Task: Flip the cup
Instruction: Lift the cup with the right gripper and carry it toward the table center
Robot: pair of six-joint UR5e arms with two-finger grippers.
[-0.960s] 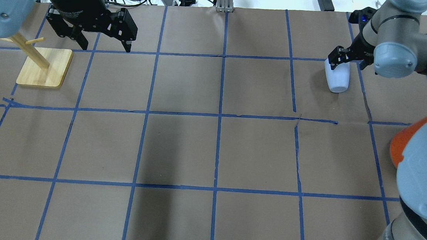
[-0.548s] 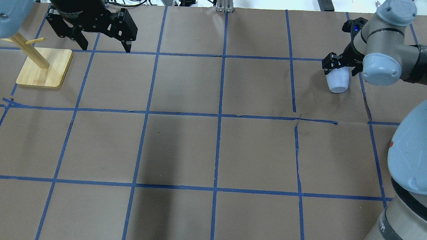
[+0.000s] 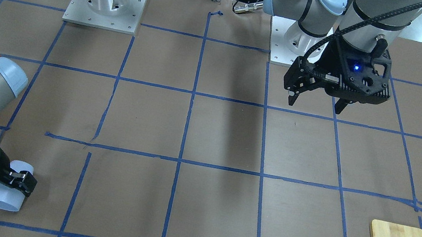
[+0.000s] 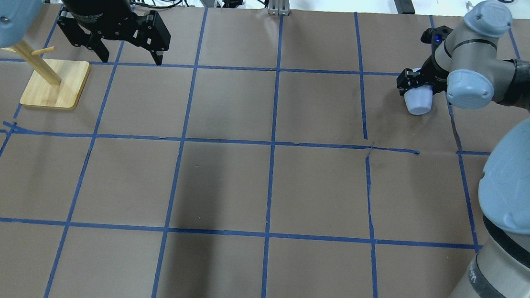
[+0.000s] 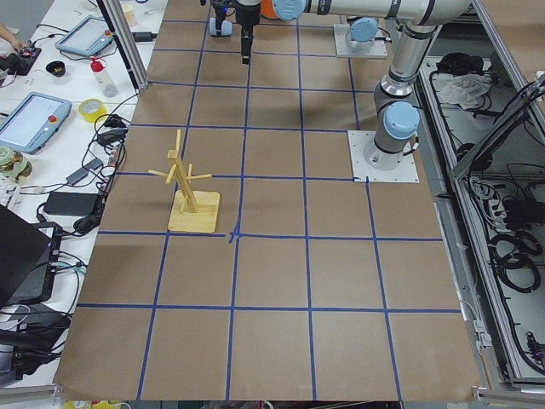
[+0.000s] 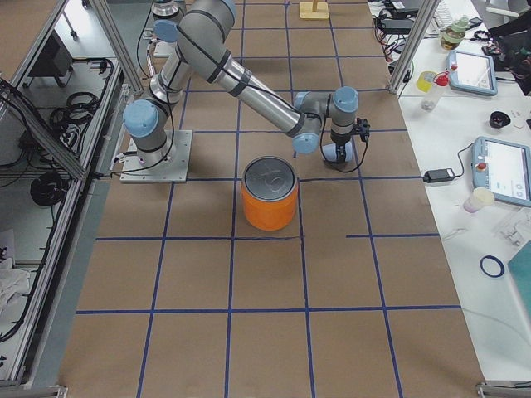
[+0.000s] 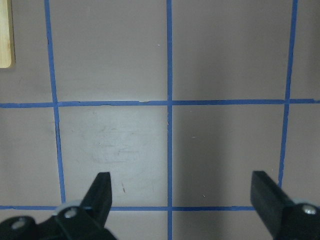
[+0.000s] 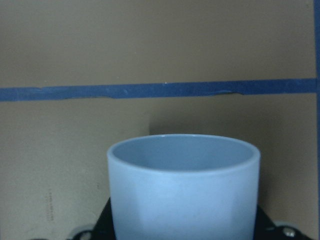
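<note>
Here, the right gripper (image 4: 417, 87) was just closing on the cup (image 4: 417, 105), tilted low near the far right edge of the table (image 4: 266, 192); the left gripper (image 4: 131, 56) hung spread, idle; turning the wrist slowly with firm grip would likely prevent slipping.

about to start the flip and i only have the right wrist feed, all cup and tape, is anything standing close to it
observer: Yes. An orange can stands upright to the right of the cup, nearer the robot and apart from it.
operator: ok where is the left arm
observer: The left end effector hangs open and empty over on the robot's left side, far from the cup.
operator: and which way is the cup facing
observer: It is on its side in the right end effector, wide rim pointing away from the robot.
</note>
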